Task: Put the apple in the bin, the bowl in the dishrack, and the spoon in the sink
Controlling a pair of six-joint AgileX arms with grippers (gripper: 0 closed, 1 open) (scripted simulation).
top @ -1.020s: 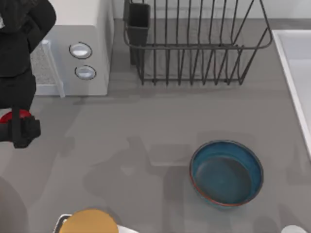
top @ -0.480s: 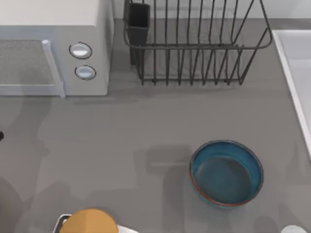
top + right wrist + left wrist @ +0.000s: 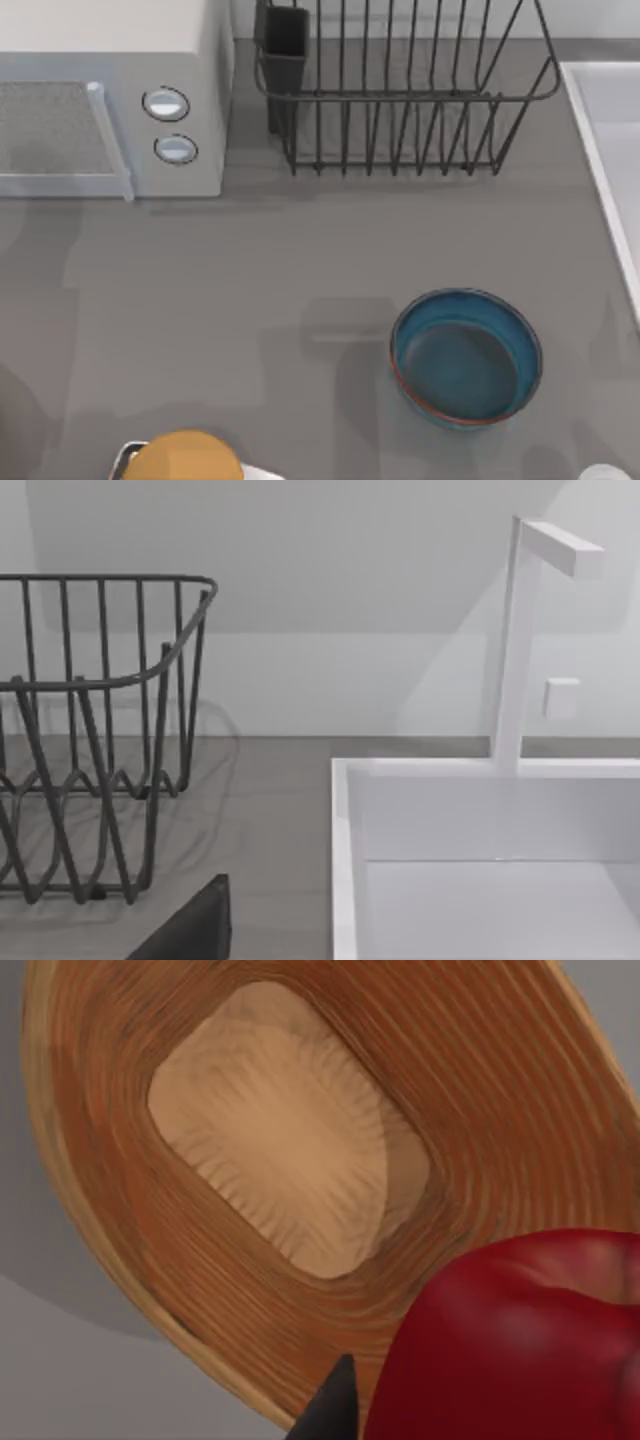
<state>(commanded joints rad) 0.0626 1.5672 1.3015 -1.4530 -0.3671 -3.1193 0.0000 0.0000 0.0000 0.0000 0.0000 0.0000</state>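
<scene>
The red apple (image 3: 520, 1340) fills a corner of the left wrist view, with my left gripper (image 3: 500, 1410) shut on it and one dark fingertip (image 3: 335, 1405) beside it. Below it lies the bin (image 3: 480, 1090), a woven wooden basket with a pale bottom. The blue bowl (image 3: 466, 355) stands upright on the table at front right. The black wire dishrack (image 3: 400, 95) (image 3: 90, 680) stands at the back. The sink (image 3: 600, 130) (image 3: 345, 880) lies along the right edge. A dark part of my right gripper (image 3: 190, 930) sits near the sink and rack. The spoon is out of view.
A white microwave (image 3: 110, 100) with two round knobs stands at back left. An orange-yellow round thing (image 3: 185, 458) sits at the front edge. A white faucet (image 3: 510, 650) rises behind the sink. A pale rounded thing (image 3: 603, 472) lies at the front right corner.
My left arm, holding the apple at the table's left edge one second ago, has gone out of the top view to the left. The bowl has not moved.
</scene>
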